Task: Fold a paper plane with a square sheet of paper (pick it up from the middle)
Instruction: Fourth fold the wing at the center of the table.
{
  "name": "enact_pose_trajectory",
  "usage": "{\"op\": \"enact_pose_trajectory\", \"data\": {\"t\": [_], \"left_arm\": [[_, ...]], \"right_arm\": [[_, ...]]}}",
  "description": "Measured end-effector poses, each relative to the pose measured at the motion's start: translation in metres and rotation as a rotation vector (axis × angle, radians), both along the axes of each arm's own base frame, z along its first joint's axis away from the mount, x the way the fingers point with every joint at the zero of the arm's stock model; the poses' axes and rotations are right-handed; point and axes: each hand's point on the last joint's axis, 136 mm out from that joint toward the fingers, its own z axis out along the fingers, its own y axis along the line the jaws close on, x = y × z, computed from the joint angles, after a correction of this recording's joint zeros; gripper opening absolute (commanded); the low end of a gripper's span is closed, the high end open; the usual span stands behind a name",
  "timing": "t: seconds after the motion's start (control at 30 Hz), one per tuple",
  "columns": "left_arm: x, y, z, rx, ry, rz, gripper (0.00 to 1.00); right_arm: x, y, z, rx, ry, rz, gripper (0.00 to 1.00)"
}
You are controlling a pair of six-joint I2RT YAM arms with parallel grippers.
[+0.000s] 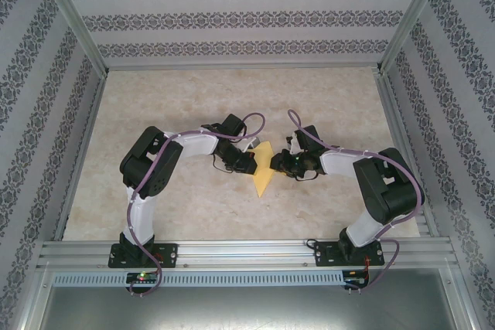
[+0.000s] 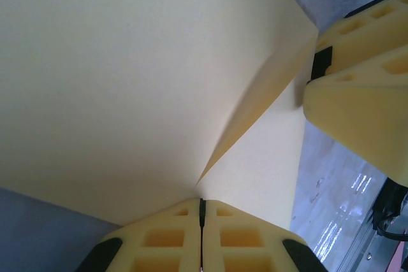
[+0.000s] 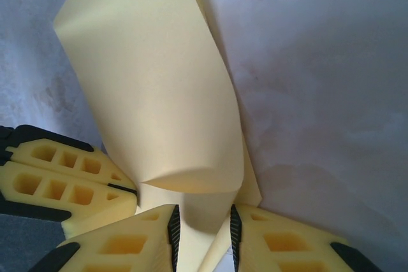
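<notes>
The sheet of paper (image 1: pixel 264 169) is thin, plain mustard-yellow stock. From above it reads as a narrow pointed shape near the middle of the table, one tip pointing away from the arm bases, the lower tip toward them. In the left wrist view the sheet (image 2: pixel 127 81) shows one sharp diagonal crease. In the right wrist view a flap (image 3: pixel 159 93) curls over, with further layers beneath it.

Beige marbled table (image 1: pixel 193 214) bears the yellow paper (image 1: pixel 264 178)
</notes>
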Motion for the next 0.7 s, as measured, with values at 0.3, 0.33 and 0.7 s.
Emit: {"op": "enact_pose_trajectory", "data": {"t": [0.3,0.33,0.7], "left_arm": [[0.000,0.000,0.000,0.000,0.000,0.000,0.08],[0.000,0.000,0.000,0.000,0.000,0.000,0.08],[0.000,0.000,0.000,0.000,0.001,0.000,0.08]], "right_arm": [[0.002,0.007,0.008,0.045,-0.020,0.019,0.24],[0.002,0.007,0.009,0.047,-0.021,0.021,0.23],[-0.008,0.012,0.009,0.011,-0.027,0.050,0.13]]}}
